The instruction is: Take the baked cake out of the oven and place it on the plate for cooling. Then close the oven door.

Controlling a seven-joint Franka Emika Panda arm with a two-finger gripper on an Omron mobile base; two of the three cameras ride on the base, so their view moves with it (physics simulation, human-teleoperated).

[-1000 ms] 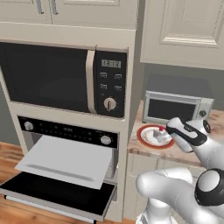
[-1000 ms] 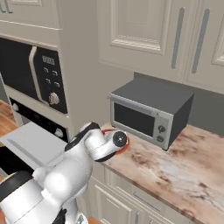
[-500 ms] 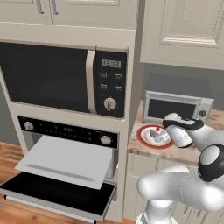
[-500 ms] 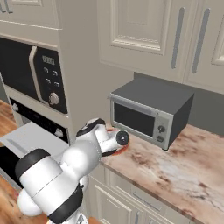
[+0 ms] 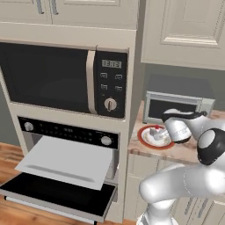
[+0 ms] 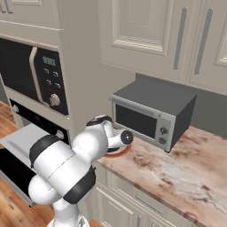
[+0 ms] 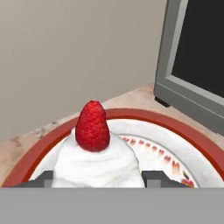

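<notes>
1. Fingers [image 7: 47,178] of the gripper [image 7: 98,180] stand apart, one on each side of the baked cake [image 7: 97,153], just beside its white body; actual contact cannot be told.
2. Cake position: on the plate [image 5: 147,141], red berry on top.
3. Plate position: on the marble counter [image 6: 177,168], just in front of the small silver toaster oven [image 5: 178,105].
4. Oven door [image 5: 57,200]: dropped open at lower left, grey tray [image 5: 66,160] drawn out above it.
</notes>
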